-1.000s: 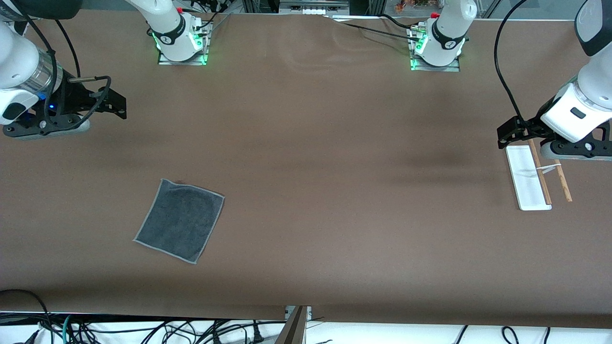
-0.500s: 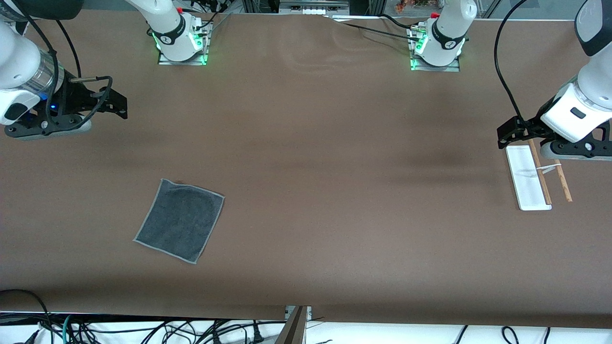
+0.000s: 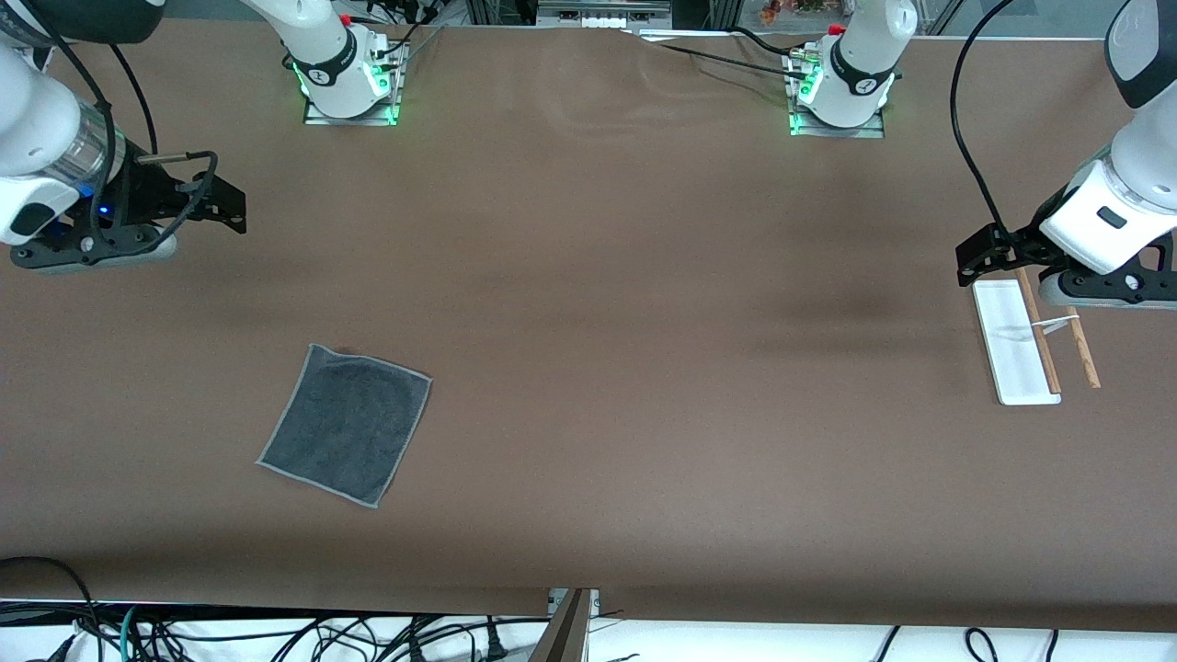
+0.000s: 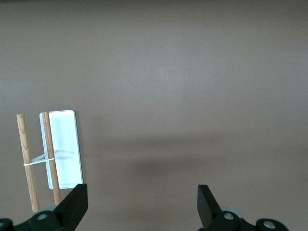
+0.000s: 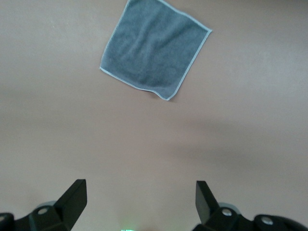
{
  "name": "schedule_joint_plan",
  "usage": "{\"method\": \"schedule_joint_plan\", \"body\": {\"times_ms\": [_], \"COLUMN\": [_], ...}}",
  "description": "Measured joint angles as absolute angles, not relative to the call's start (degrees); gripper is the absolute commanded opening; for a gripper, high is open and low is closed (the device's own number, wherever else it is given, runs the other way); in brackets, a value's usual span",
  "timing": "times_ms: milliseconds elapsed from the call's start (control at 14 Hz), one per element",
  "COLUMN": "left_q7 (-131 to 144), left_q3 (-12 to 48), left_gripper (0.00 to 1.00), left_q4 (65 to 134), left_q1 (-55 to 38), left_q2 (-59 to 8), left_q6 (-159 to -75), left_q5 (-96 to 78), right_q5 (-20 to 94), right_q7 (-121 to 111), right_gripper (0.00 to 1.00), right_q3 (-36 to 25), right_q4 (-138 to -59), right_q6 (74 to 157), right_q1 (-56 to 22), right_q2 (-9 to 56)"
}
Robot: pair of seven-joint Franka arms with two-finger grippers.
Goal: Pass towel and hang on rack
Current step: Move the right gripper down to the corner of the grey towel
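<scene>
The right hand has edged toward the towel, fingers spread for grasping; the left hand, spread, waits over the rack.

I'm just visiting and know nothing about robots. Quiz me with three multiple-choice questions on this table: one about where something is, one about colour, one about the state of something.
1. Where does the towel lie?
A. toward the right arm's end of the table
B. draped over the rack
C. toward the left arm's end of the table

2. What colour is the towel's upper face?
A. dark grey
B. yellow
C. bright green

3. How do the right gripper jaws stand?
A. shut on the towel
B. open and empty
C. shut on a rod

Answers:
1. A: it lies flat toward that end, while the rack stands toward the left arm's end, under the left gripper.
2. A: grey with a pale border.
3. B: the right wrist view shows the jaws spread over bare table.
</scene>
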State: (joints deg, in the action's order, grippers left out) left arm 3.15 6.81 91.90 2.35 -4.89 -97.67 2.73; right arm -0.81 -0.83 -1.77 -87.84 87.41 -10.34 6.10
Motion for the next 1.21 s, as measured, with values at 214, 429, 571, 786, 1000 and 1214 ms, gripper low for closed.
{"method": "schedule_joint_plan", "body": {"times_ms": [214,429,571,786,1000,1214], "left_q7": [3.1,3.1,3.1,3.1,3.1,3.1], "left_q3": [6.8,6.8,6.8,6.8,6.8,6.8], "left_gripper": [1.0,1.0,1.0,1.0,1.0,1.0], "left_q4": [91.9,91.9,91.9,91.9,91.9,91.9], "left_q1": [2.4,2.4,2.4,2.4,2.4,2.4], "left_q2": [-4.9,-4.9,-4.9,-4.9,-4.9,-4.9], "left_q6": [-97.7,-97.7,-97.7,-97.7,-97.7,-97.7], "left_q5": [2.7,2.7,2.7,2.7,2.7,2.7], "right_q5": [-0.8,0.1,0.5,0.5,0.6,1.4], "right_q7": [1.1,5.5,10.0,16.3,19.9,21.0], "right_gripper": [0.99,0.99,0.99,0.99,0.99,0.99], "right_q3": [-2.7,-3.7,-4.0,-4.1,-4.1,-4.1], "right_q4": [-91.0,-98.8,-105.1,-113.6,-119.4,-122.3], "right_q6": [94.5,106.0,112.6,121.8,131.0,140.5], "right_q1": [-9.6,-7.9,-7.0,-6.8,-6.8,-6.8], "right_q2": [10.6,13.7,14.1,13.8,15.0,19.3]}}
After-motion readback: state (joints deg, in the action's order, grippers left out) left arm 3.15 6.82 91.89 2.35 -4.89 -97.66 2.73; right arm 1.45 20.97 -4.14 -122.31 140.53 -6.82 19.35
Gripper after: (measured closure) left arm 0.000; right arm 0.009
